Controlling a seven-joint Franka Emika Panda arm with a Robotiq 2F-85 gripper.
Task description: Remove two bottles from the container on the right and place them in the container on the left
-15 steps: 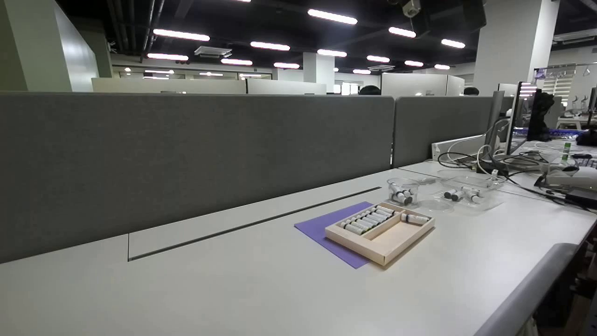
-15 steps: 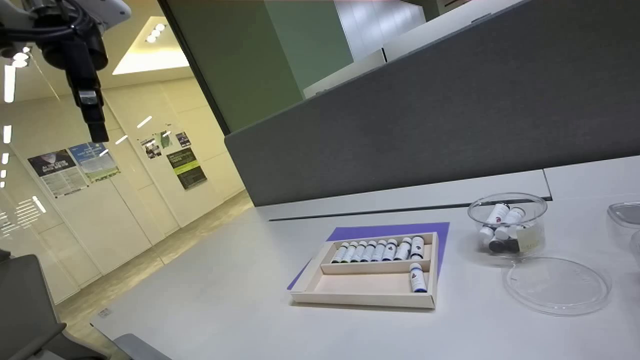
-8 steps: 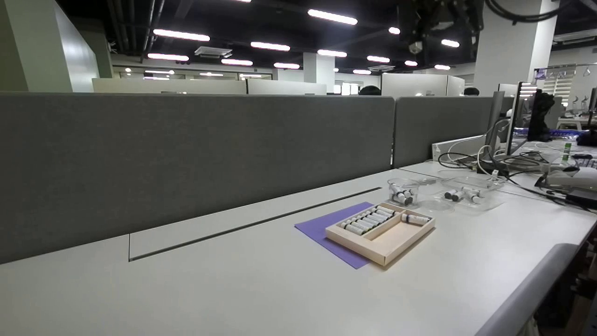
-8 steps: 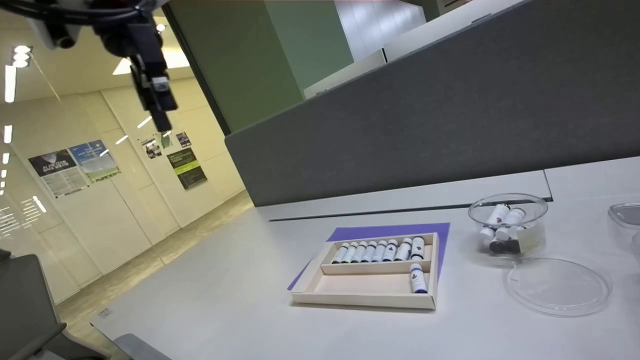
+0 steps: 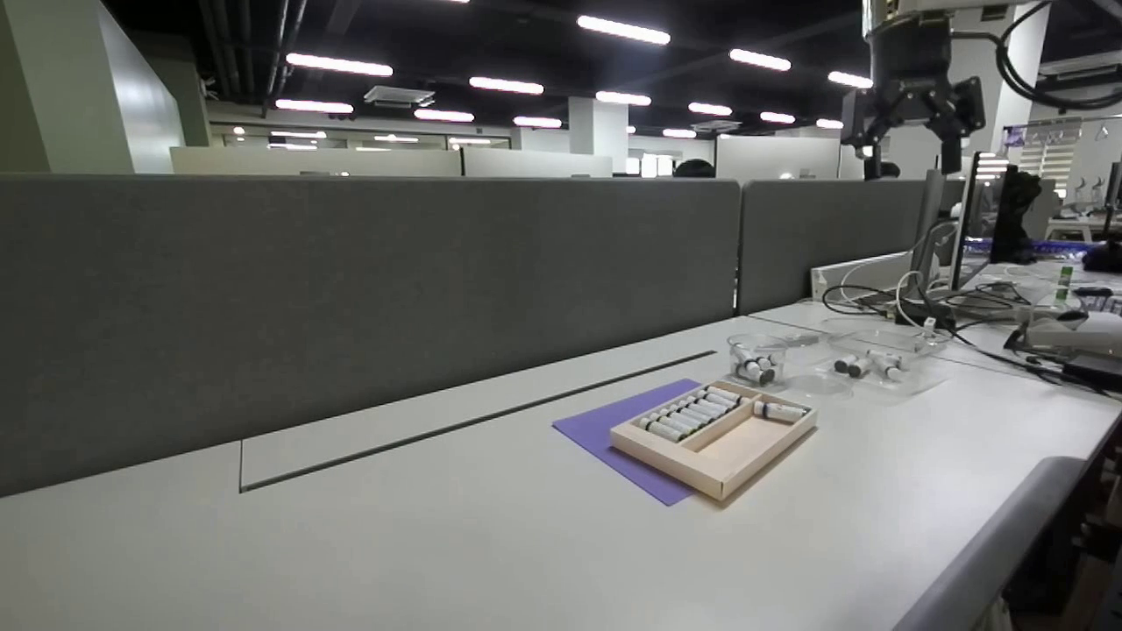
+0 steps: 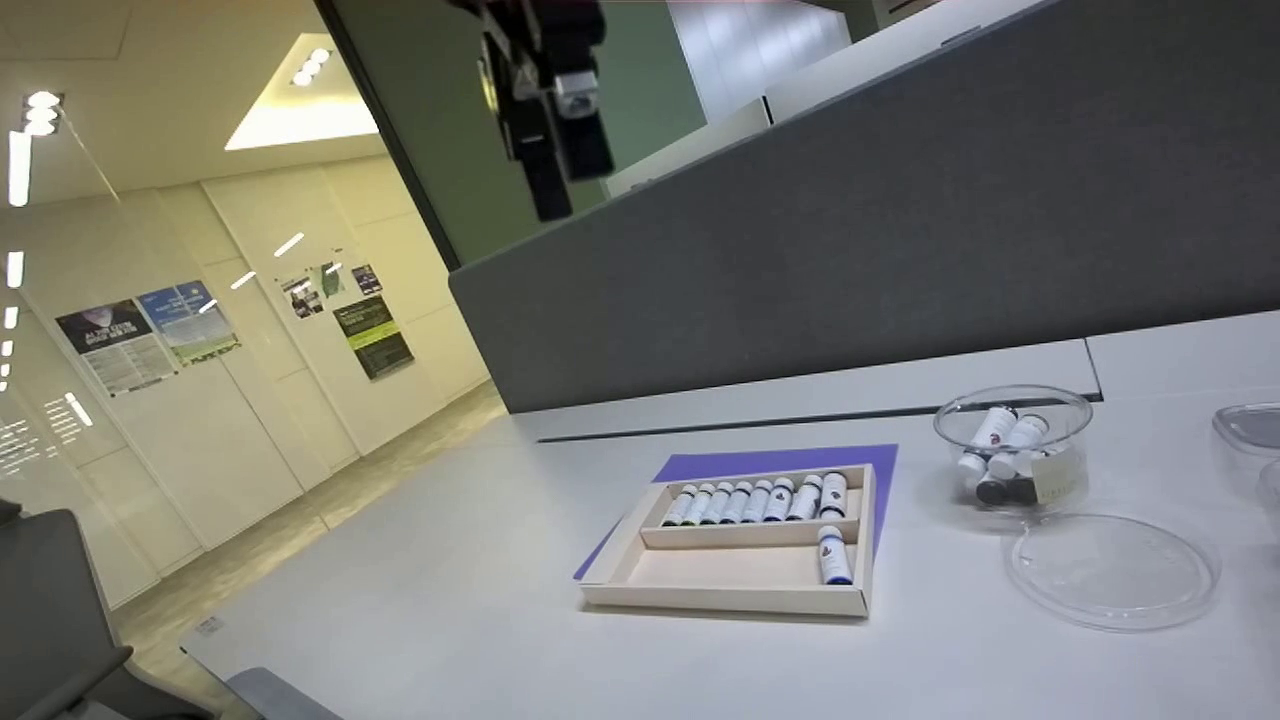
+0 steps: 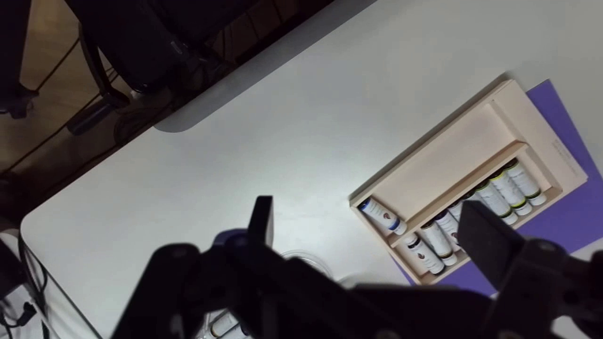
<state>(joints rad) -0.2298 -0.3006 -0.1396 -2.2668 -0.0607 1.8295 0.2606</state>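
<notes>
A grey fabric-covered partition (image 6: 860, 220) runs along the far side of the white desk (image 6: 450, 560), and in an exterior view a dark monitor (image 5: 982, 217) stands edge-on at the far right. On the desk lies a flat purple sheet (image 6: 770, 460), partly covered by a pale wooden tray (image 6: 725, 600) with two long compartments. The black two-fingered gripper (image 5: 912, 167) hangs high over the desk, its fingers spread wide apart. Well below it, right of the tray, stands a round clear plastic tub (image 6: 1056, 480), open at the top; a second clear container (image 6: 1245, 450) stands farther right, cut by the frame. A flat clear lid (image 6: 1113, 572) lies just beside the tub, on its near side. Small white cylindrical bottles (image 6: 1018, 445) lie jumbled and tilted in the tub, some with dark ends; I cannot tell how many. Eight similar bottles (image 6: 739, 503) lie side by side in the tray compartment nearer the partition, and a single blue-ended white bottle (image 6: 834, 558) lies in the other, at the end nearest the tub.
</notes>
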